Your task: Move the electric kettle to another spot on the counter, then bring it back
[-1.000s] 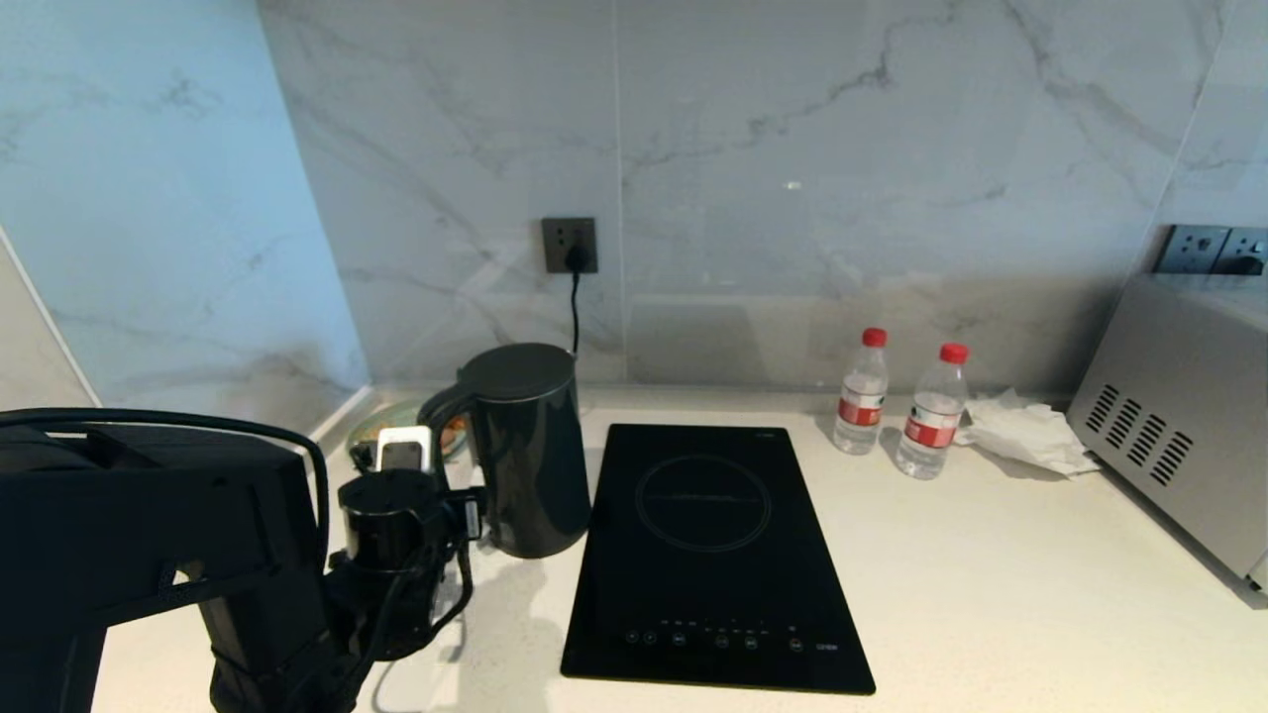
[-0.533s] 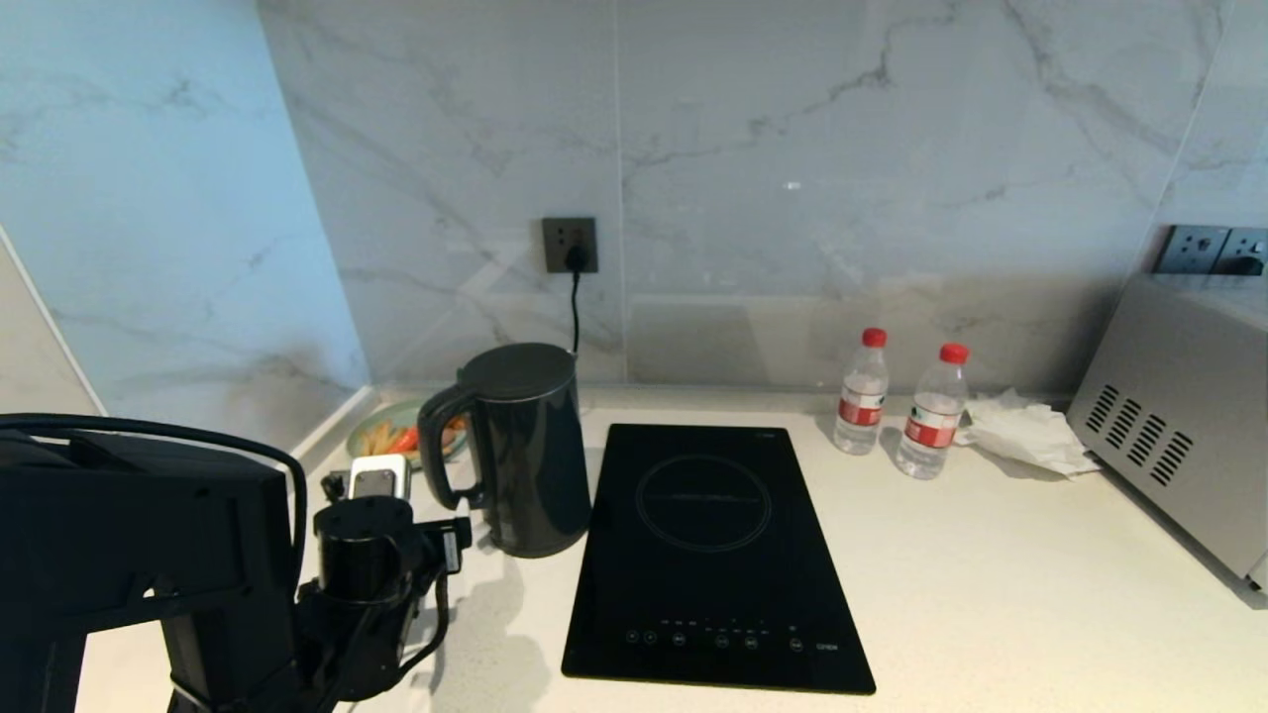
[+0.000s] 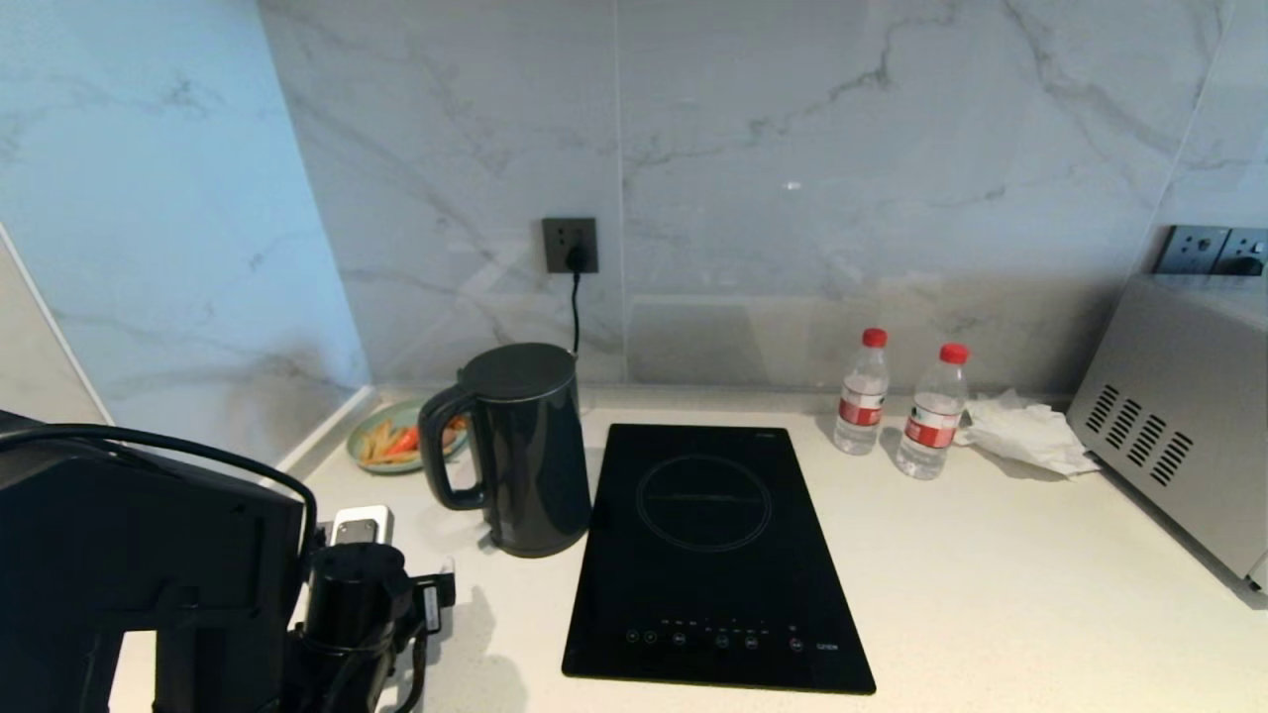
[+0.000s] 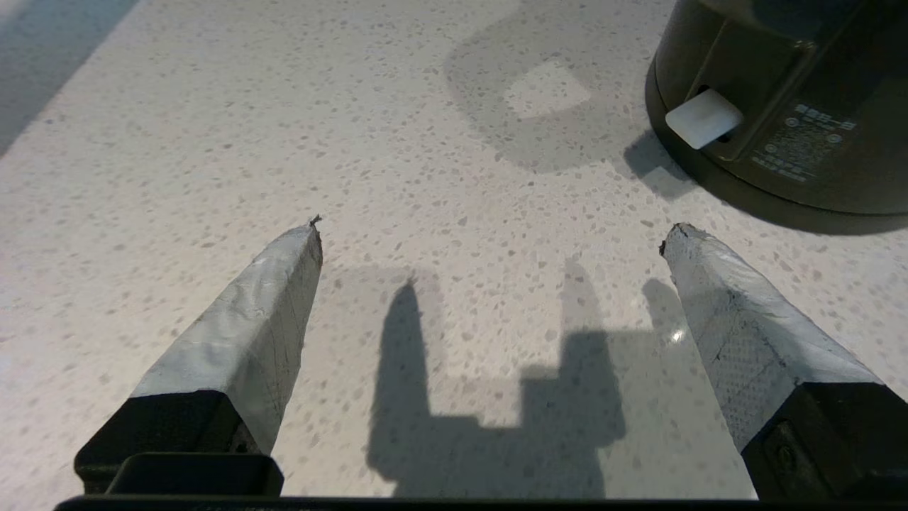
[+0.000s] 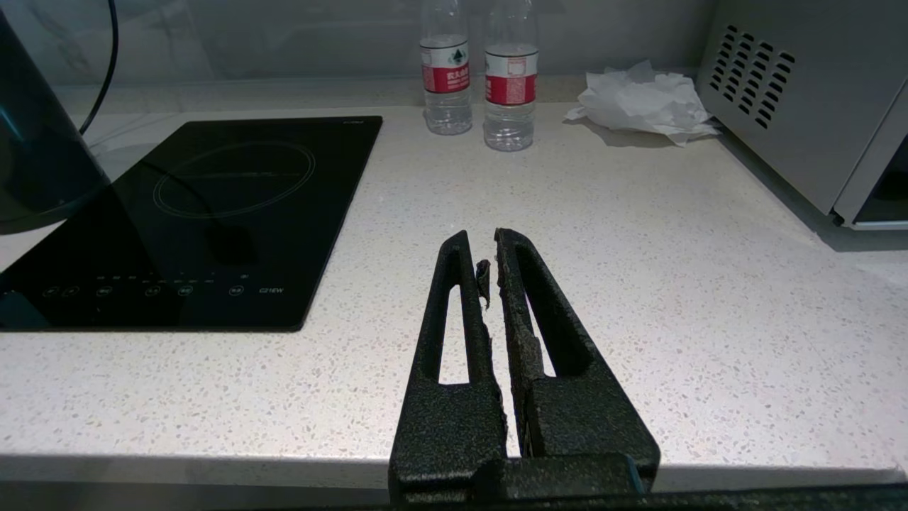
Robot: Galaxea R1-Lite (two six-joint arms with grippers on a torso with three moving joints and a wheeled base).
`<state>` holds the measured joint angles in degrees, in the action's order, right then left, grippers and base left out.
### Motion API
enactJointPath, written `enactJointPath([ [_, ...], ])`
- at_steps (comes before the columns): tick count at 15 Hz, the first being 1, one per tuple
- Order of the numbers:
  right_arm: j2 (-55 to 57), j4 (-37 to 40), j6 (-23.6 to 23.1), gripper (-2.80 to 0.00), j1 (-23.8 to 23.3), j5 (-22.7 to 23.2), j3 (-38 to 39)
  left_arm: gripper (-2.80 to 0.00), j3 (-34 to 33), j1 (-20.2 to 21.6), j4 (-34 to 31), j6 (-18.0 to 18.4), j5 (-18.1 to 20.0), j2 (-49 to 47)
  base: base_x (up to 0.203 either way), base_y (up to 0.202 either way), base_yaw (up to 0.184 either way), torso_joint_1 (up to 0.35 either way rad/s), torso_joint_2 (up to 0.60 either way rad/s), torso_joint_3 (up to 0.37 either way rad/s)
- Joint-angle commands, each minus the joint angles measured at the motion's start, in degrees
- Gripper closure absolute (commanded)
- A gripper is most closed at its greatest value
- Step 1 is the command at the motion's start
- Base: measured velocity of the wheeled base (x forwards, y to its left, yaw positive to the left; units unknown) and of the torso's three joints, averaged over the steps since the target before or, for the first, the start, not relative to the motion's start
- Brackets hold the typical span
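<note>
– Where does the head camera sit?

– High, facing forward and down at the white speckled stone counter [image 3: 991,594] and the marble wall behind it, far enough back to take in the whole stretch.

– And the left wrist camera?

– Very near the worktop, looking steeply down between its grey-wrapped fingers [image 4: 262,319], with the foot of the tall glossy black electric kettle [image 4: 780,106] in one corner.

– The right one?

– Low at the counter's front edge, looking level across it to the wall.

– What do they share?

– Head and right wrist both catch the flat black glass induction hob [image 3: 708,555] [image 5: 206,213] and two clear red-labelled water bottles [image 3: 897,406] [image 5: 479,89]; all three show the kettle.
</note>
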<state>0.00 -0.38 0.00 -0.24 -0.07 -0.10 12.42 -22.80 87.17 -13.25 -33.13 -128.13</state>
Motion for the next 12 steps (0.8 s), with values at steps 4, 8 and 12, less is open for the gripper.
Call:
enactJointPath([
  [4,0.0,0.03,0.0,0.0,0.0,-0.01,0.01,-2.8,8.56,1.77,0.49,-1.51,-0.11,-8.42,0.0,0.0,0.0,0.0,0.0,0.0],
  [8,0.0,-0.05,0.0,0.0,0.07,-0.01,0.01,-2.8,11.04,2.32,0.49,-2.13,-0.44,-9.42,0.0,0.0,0.0,0.0,0.0,0.0],
  [12,0.0,-0.03,0.0,0.0,0.03,-0.01,0.01,-2.8,11.63,2.04,0.49,-2.13,-0.32,-8.98,0.0,0.0,0.0,0.0,0.0,0.0],
])
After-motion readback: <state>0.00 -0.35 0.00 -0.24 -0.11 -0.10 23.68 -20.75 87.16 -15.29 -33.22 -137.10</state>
